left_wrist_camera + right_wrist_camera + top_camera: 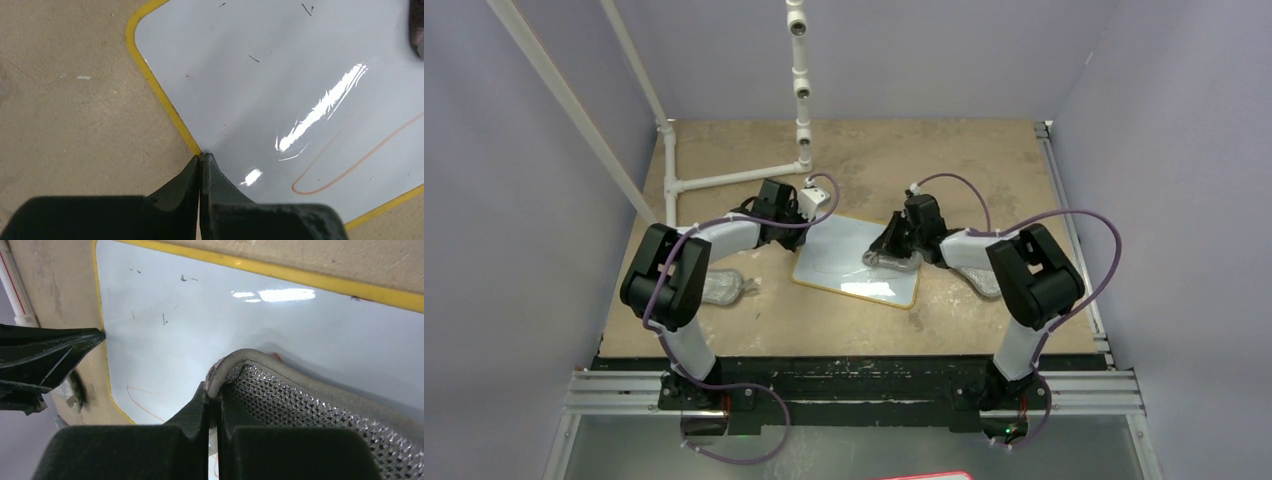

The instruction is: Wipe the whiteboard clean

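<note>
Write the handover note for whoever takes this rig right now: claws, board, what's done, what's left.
Left claw: shut on the yellow rim of the whiteboard.
Right claw: shut on the grey cloth pad, which is down on the board.
Board: flat on the table between the arms.
Done: most of the surface looks clean.
To do: wipe the faint red line near one corner and a few small dark specks.
A spare pad lies beside the left arm.

Overhead view from behind, wrist views close above whiteboard [844,262] (shared)
</note>
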### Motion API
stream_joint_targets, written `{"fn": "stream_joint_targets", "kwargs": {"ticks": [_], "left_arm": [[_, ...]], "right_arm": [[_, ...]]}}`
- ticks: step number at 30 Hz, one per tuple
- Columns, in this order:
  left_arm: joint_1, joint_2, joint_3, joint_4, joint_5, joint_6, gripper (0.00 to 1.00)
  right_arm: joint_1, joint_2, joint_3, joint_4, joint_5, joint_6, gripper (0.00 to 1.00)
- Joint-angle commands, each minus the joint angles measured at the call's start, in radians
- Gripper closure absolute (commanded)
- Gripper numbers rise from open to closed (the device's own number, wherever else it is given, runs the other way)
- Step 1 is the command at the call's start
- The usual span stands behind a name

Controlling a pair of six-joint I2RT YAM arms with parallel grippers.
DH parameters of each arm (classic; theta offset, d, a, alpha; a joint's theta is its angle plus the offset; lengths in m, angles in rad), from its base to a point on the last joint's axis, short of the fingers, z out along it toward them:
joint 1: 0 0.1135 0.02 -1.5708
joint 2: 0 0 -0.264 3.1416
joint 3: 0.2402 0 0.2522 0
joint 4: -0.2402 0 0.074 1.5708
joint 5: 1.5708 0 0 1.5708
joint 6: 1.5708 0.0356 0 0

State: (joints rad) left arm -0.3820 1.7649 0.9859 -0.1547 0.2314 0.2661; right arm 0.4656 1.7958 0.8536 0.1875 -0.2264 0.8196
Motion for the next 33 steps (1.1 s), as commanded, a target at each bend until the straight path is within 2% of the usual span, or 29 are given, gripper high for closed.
{"fn": "stream_joint_targets", "kwargs": {"ticks": [1, 6, 9, 11, 13, 14, 19, 22, 24, 28, 33], "left_arm": [[-0.005, 0.016, -0.061, -0.155, -0.007, 0.011, 1.0], [-0.005, 0.017, -0.059, -0.163, -0.008, -0.003, 1.0], [-0.005, 0.015, -0.064, -0.16, -0.012, -0.009, 1.0], [-0.005, 0.017, -0.062, -0.16, -0.013, -0.011, 1.0], [-0.004, 0.019, -0.061, -0.158, -0.015, -0.014, 1.0], [-0.005, 0.017, -0.062, -0.155, -0.016, -0.015, 1.0], [-0.005, 0.012, -0.07, -0.152, -0.019, -0.011, 1.0], [-0.005, 0.01, -0.072, -0.149, -0.024, -0.007, 1.0], [-0.005, 0.008, -0.069, -0.152, -0.023, -0.007, 1.0], [-0.004, 0.007, -0.065, -0.156, -0.023, -0.013, 1.0], [-0.005, 0.018, -0.062, -0.158, -0.034, -0.014, 1.0]], "right_arm": [[0.14, 0.1, -0.05, -0.146, 0.001, -0.046, 1.0], [0.299, 0.252, 0.186, -0.108, -0.053, 0.007, 1.0], [0.332, 0.318, 0.306, -0.109, -0.063, 0.032, 1.0], [0.337, 0.328, 0.315, -0.115, -0.074, 0.054, 1.0], [0.324, 0.294, 0.246, -0.126, -0.067, 0.076, 1.0], [0.28, 0.204, 0.119, -0.119, -0.028, 0.085, 1.0], [0.101, -0.101, -0.29, -0.12, 0.027, 0.056, 1.0], [0.063, -0.231, -0.376, -0.177, 0.079, 0.031, 1.0], [0.062, -0.251, -0.384, -0.157, 0.09, 0.026, 1.0], [0.096, -0.121, -0.279, -0.065, 0.041, 0.071, 1.0], [0.235, 0.087, 0.018, -0.076, 0.038, 0.094, 1.0]]}}
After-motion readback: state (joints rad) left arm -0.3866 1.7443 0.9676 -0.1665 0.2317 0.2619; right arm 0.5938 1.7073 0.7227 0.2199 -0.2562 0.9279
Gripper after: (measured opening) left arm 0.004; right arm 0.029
